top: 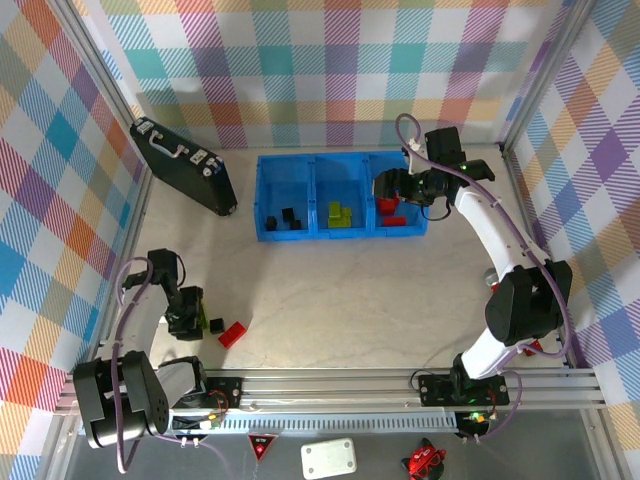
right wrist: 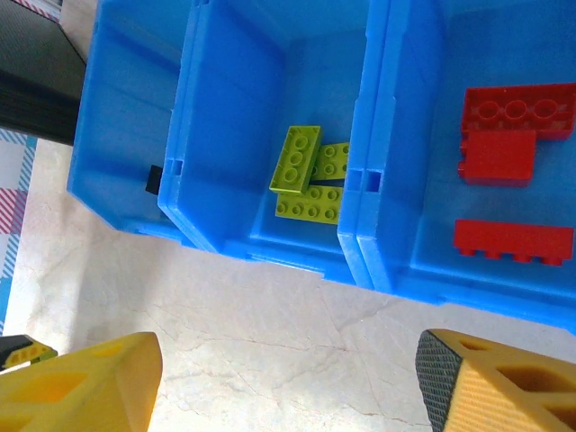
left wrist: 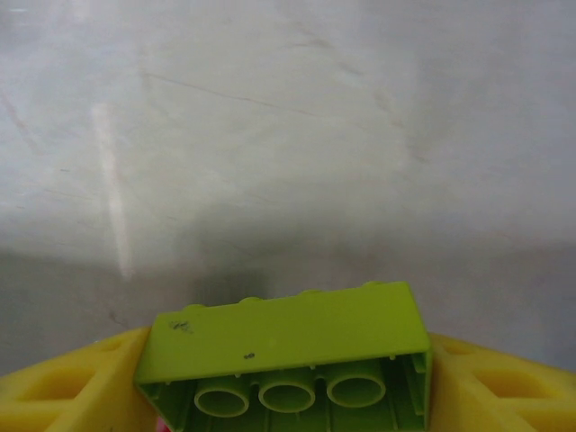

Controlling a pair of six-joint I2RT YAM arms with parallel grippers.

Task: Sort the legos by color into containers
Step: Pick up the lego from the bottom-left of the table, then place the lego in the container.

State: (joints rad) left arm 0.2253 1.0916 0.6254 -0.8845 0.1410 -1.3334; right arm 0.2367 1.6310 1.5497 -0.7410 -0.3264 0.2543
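Observation:
A lime green lego (left wrist: 288,328) lies between the yellow fingers of my left gripper (left wrist: 288,382), hollow underside toward the camera, with both fingers against its ends. That gripper (top: 186,315) is low over the table at the near left. Just to its right lie a black lego (top: 216,325) and a red lego (top: 232,334). The blue containers (top: 290,236) hold black legos (top: 285,218) on the left, green legos (right wrist: 306,175) in the middle and red legos (right wrist: 504,153) on the right. My right gripper (right wrist: 288,387) is open and empty, hovering over the containers.
A black case (top: 185,165) with silver latches lies at the back left, close to the tray. Checked walls close in the table on three sides. A metal rail (top: 400,385) runs along the near edge.

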